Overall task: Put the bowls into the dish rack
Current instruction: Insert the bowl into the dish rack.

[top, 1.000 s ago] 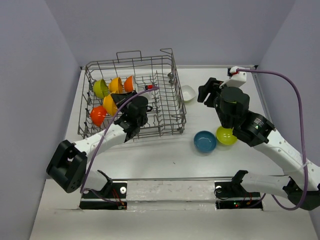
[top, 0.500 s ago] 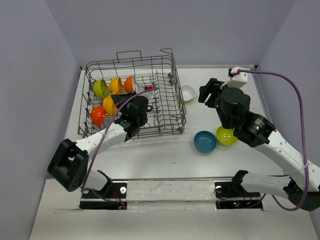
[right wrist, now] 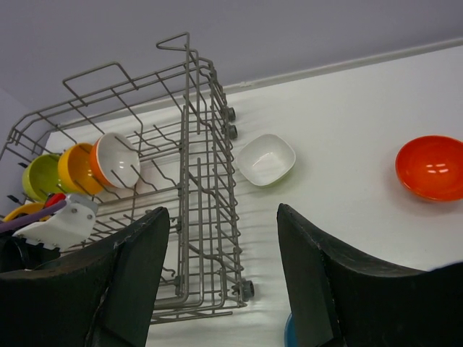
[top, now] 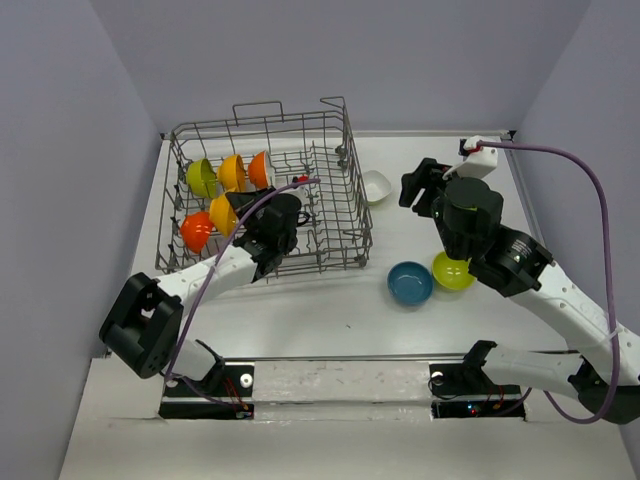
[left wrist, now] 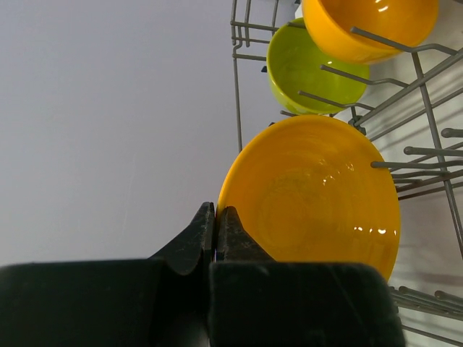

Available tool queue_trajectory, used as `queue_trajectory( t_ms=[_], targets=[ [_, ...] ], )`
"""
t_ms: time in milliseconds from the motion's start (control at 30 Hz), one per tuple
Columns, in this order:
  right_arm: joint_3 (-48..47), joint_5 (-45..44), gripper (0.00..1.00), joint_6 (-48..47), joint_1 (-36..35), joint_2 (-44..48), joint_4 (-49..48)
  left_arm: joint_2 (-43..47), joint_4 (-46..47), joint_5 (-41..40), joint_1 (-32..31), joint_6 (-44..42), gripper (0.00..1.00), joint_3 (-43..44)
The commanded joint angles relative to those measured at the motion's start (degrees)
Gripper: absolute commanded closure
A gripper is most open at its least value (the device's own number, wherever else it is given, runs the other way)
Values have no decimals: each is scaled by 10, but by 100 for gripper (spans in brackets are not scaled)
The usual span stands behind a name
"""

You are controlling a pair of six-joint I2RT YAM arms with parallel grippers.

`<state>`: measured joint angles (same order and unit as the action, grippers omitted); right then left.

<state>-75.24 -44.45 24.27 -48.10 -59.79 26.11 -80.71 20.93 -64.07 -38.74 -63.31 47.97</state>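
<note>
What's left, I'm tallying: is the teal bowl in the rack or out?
Out: the teal bowl sits on the table, outside the dish rack, beside a lime green bowl.

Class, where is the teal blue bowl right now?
In the top view, the teal blue bowl sits on the table, right of the dish rack and beside the lime green bowl.
</note>
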Motion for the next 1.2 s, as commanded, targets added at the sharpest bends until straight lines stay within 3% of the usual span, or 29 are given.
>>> queue_trajectory(
  t_ms=[0,700,1167],
  targets=[
    [2,-18,33,-5,-6,13,-30,0,1,0,-7,15,100,3],
    [0,-18,33,-9,-6,11,-32,-17,-4,0,-17,27,100,8],
    [1,-19,32,-9,-6,15,-32,-34,-2,-4,-28,28,87,11]
  ],
)
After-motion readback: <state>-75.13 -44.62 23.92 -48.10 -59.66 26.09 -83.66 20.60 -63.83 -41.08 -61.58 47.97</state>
